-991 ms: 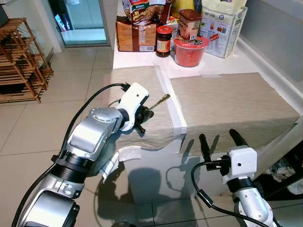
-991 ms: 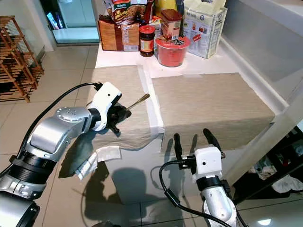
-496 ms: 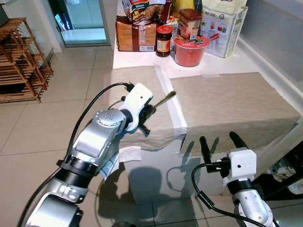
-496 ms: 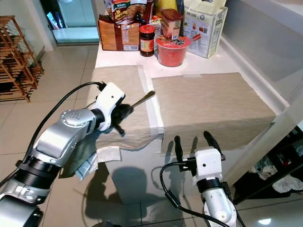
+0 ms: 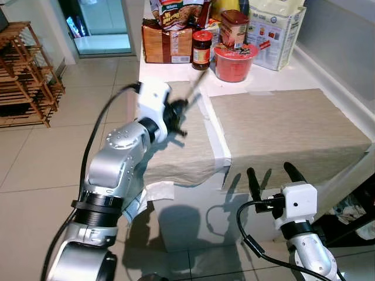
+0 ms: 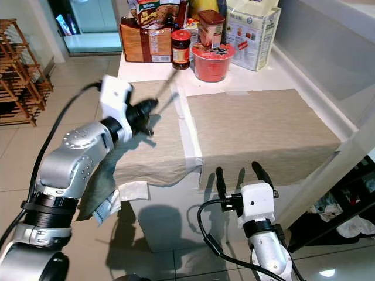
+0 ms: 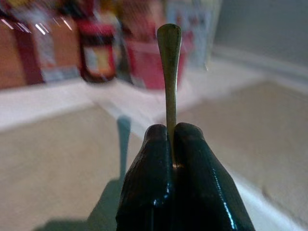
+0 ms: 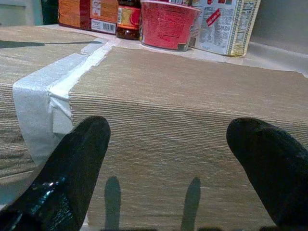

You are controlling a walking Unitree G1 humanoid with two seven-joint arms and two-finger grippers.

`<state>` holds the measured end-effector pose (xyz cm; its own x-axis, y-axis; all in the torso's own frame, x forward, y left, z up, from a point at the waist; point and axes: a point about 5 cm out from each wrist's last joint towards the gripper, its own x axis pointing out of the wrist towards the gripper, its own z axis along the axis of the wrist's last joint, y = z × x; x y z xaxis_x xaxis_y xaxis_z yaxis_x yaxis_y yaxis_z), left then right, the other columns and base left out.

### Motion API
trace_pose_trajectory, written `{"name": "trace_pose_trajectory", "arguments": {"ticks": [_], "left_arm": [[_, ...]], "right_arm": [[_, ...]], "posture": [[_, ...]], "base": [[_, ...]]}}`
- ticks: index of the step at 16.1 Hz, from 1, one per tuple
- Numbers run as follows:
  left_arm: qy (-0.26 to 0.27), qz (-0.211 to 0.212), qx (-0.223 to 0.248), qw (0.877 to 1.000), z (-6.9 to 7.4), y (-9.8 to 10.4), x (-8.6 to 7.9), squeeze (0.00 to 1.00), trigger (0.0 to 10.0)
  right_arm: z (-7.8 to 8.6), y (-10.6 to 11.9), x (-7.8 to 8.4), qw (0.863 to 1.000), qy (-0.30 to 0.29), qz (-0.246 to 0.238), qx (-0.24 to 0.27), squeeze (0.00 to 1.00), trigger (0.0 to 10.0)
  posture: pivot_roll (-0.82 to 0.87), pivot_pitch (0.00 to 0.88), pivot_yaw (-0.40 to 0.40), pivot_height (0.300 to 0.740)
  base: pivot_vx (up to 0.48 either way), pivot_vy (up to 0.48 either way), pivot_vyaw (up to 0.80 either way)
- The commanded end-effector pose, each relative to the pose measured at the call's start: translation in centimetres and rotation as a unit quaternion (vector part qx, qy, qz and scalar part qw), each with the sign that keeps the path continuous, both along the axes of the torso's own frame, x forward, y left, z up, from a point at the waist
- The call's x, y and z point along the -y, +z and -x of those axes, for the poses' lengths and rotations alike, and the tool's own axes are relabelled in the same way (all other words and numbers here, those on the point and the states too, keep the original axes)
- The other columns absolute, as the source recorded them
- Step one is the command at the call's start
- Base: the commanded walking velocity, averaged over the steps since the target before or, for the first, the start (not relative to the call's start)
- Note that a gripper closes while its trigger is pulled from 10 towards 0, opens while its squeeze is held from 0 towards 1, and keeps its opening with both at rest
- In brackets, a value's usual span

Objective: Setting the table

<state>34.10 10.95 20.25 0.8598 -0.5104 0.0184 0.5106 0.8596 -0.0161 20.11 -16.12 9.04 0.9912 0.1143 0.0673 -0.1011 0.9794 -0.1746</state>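
Moved: my left gripper (image 7: 171,144) has swung up and away from the tabletop's (image 5: 176,73) front edge toward the red cup (image 5: 234,61), carrying the utensil along.
Left jaws: clamped tight on a thin metal utensil handle (image 7: 169,72); I cannot tell spoon or fork.
Utensil place: in the air above the left placemat (image 5: 176,134), its tip pointing toward the red cup.
Right gripper (image 5: 272,175): low before the tabletop's front edge, facing the right placemat (image 5: 287,126).
Right jaws: spread wide, holding nothing.
Behind the red cup: jar (image 5: 202,50) and food packets (image 5: 275,32).
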Motion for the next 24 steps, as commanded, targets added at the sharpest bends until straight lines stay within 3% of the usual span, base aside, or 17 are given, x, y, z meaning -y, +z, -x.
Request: {"name": "trace_pose_trajectory", "arguments": {"ticks": [1, 5, 10, 15, 18, 24], "left_arm": [[0.03, -0.012, 0.061, 0.998, 0.1, 1.3, -0.8, 0.0, 0.0], [0.055, -0.011, 0.056, 0.997, 1.0, -0.8, -0.8, 0.0, 0.0], [0.056, 0.022, 0.063, 0.996, 1.0, -0.5, -0.5, 0.0, 0.0], [0.061, 0.014, 0.071, 0.996, 0.6, -0.3, -0.5, 0.0, 0.0], [0.057, -0.001, 0.088, 0.994, 0.7, -0.1, -0.2, 0.0, 0.0], [0.049, 0.005, 0.093, 0.994, 0.7, 0.1, 0.4, 0.0, 0.0]], "right_arm": [[-0.2, 0.5, 0.0, 1.0, -0.004, -0.003, 0.008, 0.0, 10.0], [-0.6, 0.6, 0.0, 1.0, -0.003, -0.005, 0.01, 0.0, 10.0], [-0.8, 0.5, 0.1, 1.0, -0.001, -0.004, 0.008, 0.0, 10.0], [-0.7, 0.1, 0.3, 1.0, -0.001, -0.005, 0.003, 0.0, 10.0], [-0.6, -0.2, 0.2, 1.0, -0.001, -0.007, -0.003, 0.0, 10.0], [-0.6, -0.1, 0.0, 1.0, -0.001, -0.01, -0.003, 0.0, 10.0]], "posture": [[-0.11, 0.0, 0.039, 0.736], [-0.1, 0.0, 0.033, 0.736], [-0.1, 0.0, 0.032, 0.736], [-0.1, 0.0, 0.031, 0.736], [-0.1, 0.0, 0.034, 0.736], [-0.1, 0.0, 0.039, 0.736]], "base": [[0.0, 0.0, 0.0], [0.0, 0.0, 0.0], [-0.157, 0.0, 0.0], [-0.472, 0.0, 0.0], [0.0, 0.0, 0.0], [0.0, -0.48, 0.0]]}}
